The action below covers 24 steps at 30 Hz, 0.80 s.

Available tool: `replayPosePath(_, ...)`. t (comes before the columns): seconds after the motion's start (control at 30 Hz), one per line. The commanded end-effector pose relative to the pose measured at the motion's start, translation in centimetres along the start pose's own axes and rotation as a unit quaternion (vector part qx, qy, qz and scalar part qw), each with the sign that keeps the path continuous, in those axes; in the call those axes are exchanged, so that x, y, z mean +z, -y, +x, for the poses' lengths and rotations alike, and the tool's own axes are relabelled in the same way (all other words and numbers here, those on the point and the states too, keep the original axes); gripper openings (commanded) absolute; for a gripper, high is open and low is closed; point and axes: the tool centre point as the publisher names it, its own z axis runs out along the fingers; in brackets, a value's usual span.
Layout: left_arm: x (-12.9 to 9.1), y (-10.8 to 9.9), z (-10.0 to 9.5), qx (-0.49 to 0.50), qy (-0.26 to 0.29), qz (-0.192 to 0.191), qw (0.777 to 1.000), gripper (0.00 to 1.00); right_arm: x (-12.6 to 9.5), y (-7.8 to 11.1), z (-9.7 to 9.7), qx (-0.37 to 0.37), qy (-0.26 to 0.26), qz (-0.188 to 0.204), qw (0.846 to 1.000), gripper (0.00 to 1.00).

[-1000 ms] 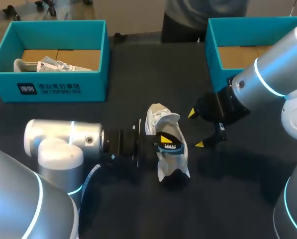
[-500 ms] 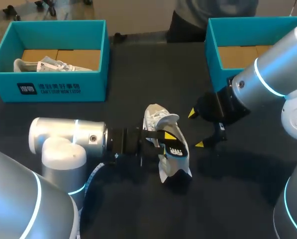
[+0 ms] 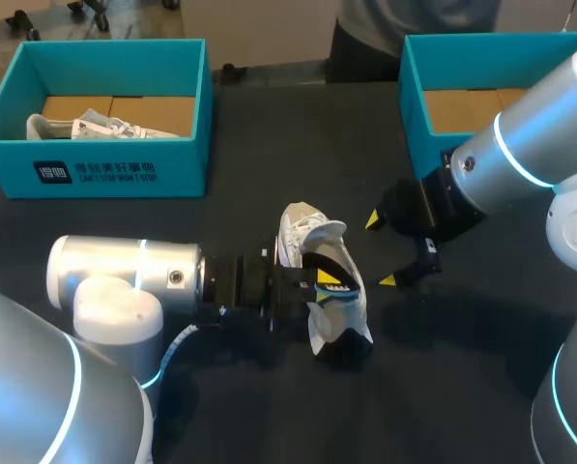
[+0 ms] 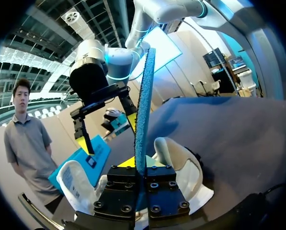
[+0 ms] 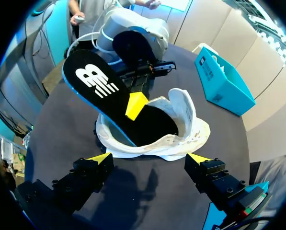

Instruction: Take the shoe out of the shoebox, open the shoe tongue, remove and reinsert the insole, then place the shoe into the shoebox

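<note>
Your left claw has crept a little further across the shoe, carrying the insole with it. It grips the insole on edge, one end dipped into the shoe, which sits near the middle of the tabletop. Your right claw hangs open just beside the shoe, touching nothing. With the shoe unheld, pushing the insole in could shove it sideways or fold the insole against the collar.
</note>
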Motion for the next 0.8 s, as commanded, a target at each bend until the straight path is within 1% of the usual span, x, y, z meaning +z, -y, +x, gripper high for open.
replayPosePath(0.03,0.6,-0.6,-0.1,0.002,0.002,-0.010,1.000,0.00,0.1,-0.1,0.1,0.001,0.002,0.003,1.000,1.00)
replayPosePath(0.23,0.7,-1.9,-0.8,0.011,0.010,-0.020,1.000,0.00,0.1,-0.1,0.1,0.001,0.002,0.003,1.000,1.00)
replayPosePath(0.47,0.7,-2.6,-1.9,0.020,0.021,-0.033,0.999,0.00,0.1,-0.1,0.1,0.001,0.002,0.003,1.000,1.00)
replayPosePath(0.5,0.8,-2.2,-2.0,0.019,0.022,-0.032,0.999,0.00,0.1,-0.1,0.1,0.001,0.002,0.003,1.000,1.00)
replayPosePath(0.53,0.8,-1.7,-2.1,0.025,0.022,-0.027,0.999,0.02,0.1,-0.1,0.1,0.001,0.002,0.003,1.000,1.00)
replayPosePath(0.57,0.8,-1.2,-2.1,0.026,0.022,-0.022,0.999,0.13,0.1,-0.1,0.1,0.001,0.002,0.003,1.000,1.00)
replayPosePath(0.67,0.6,0.2,-2.1,0.031,0.022,-0.013,0.999,0.18,0.1,-0.1,0.1,0.001,0.002,0.003,1.000,1.00)
replayPosePath(0.8,0.2,1.2,-1.8,0.032,0.023,-0.007,0.999,0.18,0.1,-0.1,0.1,0.001,0.002,0.003,1.000,1.00)
